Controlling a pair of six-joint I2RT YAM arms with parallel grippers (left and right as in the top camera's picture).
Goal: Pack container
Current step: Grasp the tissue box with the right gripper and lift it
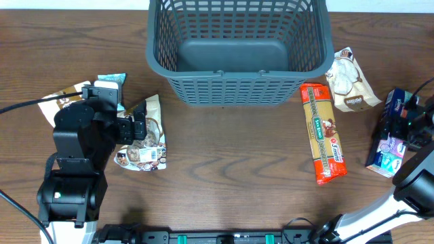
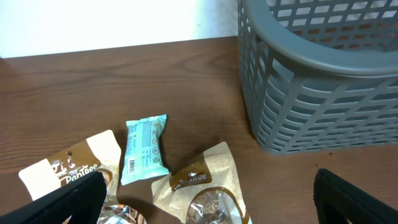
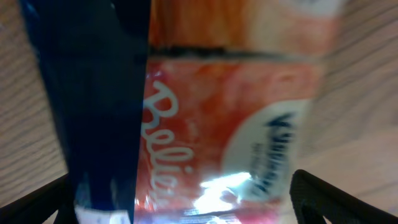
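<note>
The large dark grey lattice basket (image 1: 237,74) stands at the back middle and holds nothing; its corner shows in the left wrist view (image 2: 323,74). My left gripper (image 1: 139,126) is open and hovers over a brown-and-clear snack packet (image 1: 146,146), which lies between the spread fingers (image 2: 208,211) in the left wrist view (image 2: 205,183). My right gripper (image 1: 401,129) is at the far right, low over a blue and pink packet (image 1: 386,146). In the right wrist view its fingers (image 3: 186,211) are spread on either side of that packet (image 3: 205,124), very close.
A long orange-red packet (image 1: 323,132) and a white-and-brown pouch (image 1: 349,81) lie right of the basket. A teal packet (image 1: 112,80) (image 2: 144,148) and a brown-and-white pouch (image 1: 61,98) (image 2: 68,165) lie by the left arm.
</note>
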